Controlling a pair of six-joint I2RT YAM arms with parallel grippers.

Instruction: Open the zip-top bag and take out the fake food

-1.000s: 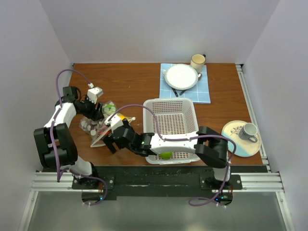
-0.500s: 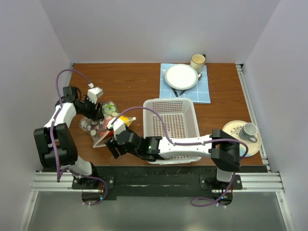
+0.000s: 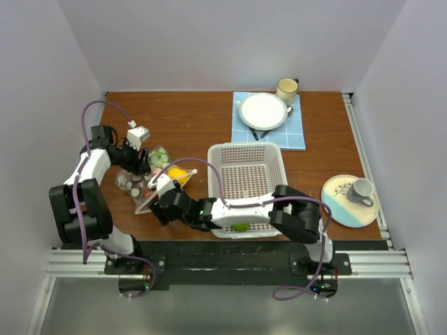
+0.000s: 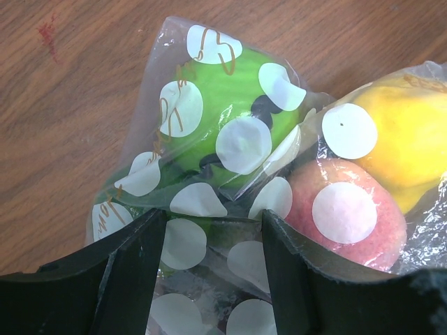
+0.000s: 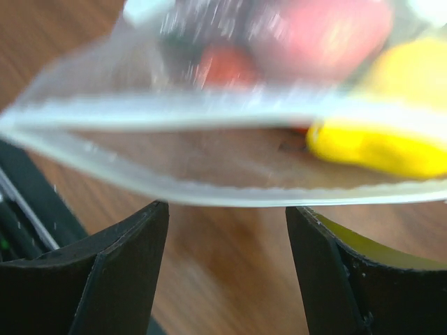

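The zip-top bag point(image 3: 142, 190), clear with white dots, lies at the table's left with its mouth gaping toward the front. My left gripper point(image 3: 142, 167) is part open around the bag's far end, and dotted plastic fills the space between its fingers point(image 4: 133, 265). Through the bag point(image 4: 244, 143) I see fake food: a green apple point(image 4: 223, 91), a pink peach point(image 4: 349, 209) and a yellow pear point(image 4: 405, 132). My right gripper point(image 3: 159, 201) is open just below the bag's zip rim point(image 5: 209, 195), with only table between its fingers. A yellow piece point(image 5: 377, 150) lies inside the mouth.
A white perforated basket point(image 3: 248, 148) stands right of the bag, with a small green piece point(image 3: 241, 225) at its near end. Behind it is a white plate point(image 3: 263, 110) on a blue cloth, with a mug point(image 3: 287, 88). A saucer with a cup point(image 3: 349, 199) sits at the right edge.
My right gripper has narrowed its jaws and shifted slightly along the bag's mouth. The yellow pear shows more plainly from above. The left arm has stayed put.
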